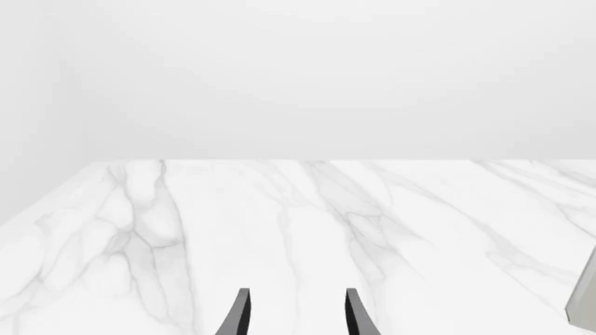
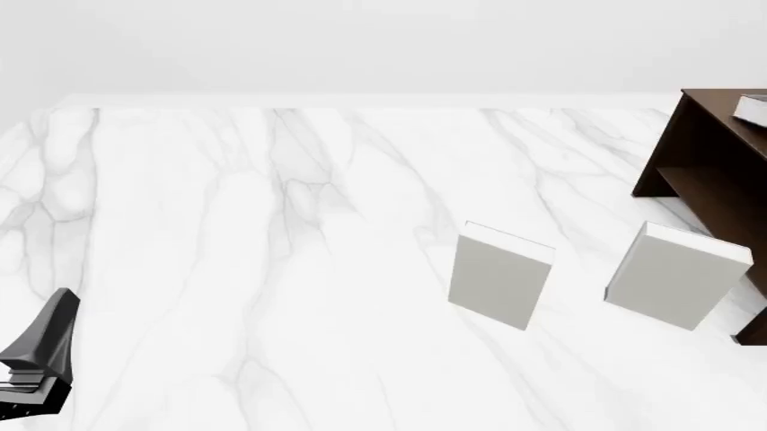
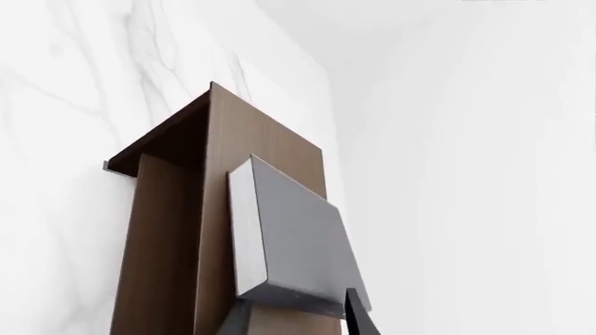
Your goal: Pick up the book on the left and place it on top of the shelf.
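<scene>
The book (image 3: 298,237), dark with a pale page edge, lies on the flat top of the dark brown shelf (image 3: 167,244). My right gripper (image 3: 296,315) stands around the book's near end with its jaws spread as wide as the open left gripper's. One dark fingertip (image 3: 358,314) overlaps the cover. In the front view only a corner of the book (image 2: 753,109) shows on the shelf (image 2: 701,153) at the right edge. My left gripper (image 1: 296,314) is open and empty above bare marble, low at the left in the front view (image 2: 39,355).
Two pale grey-white books stand upright on the marble table (image 2: 240,251), one at the centre right (image 2: 500,274) and one just in front of the shelf (image 2: 676,276). The edge of one shows in the left wrist view (image 1: 585,293).
</scene>
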Controlling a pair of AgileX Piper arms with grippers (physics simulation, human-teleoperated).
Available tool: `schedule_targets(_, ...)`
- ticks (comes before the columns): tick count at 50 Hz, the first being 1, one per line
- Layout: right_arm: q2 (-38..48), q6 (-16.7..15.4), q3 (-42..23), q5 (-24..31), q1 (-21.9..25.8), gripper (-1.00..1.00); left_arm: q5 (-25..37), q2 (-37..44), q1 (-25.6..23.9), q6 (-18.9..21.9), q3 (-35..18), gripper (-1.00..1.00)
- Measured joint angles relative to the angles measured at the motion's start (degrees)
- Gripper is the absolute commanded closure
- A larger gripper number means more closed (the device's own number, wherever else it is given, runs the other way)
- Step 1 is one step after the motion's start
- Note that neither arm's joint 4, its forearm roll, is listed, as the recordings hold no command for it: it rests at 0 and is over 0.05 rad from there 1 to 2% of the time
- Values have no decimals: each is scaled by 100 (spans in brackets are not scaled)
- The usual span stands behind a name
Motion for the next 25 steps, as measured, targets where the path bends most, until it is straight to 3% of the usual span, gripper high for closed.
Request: schedule_targets(25, -1065, 325, 608, 176, 252, -100, 0, 0, 0, 0, 0, -100)
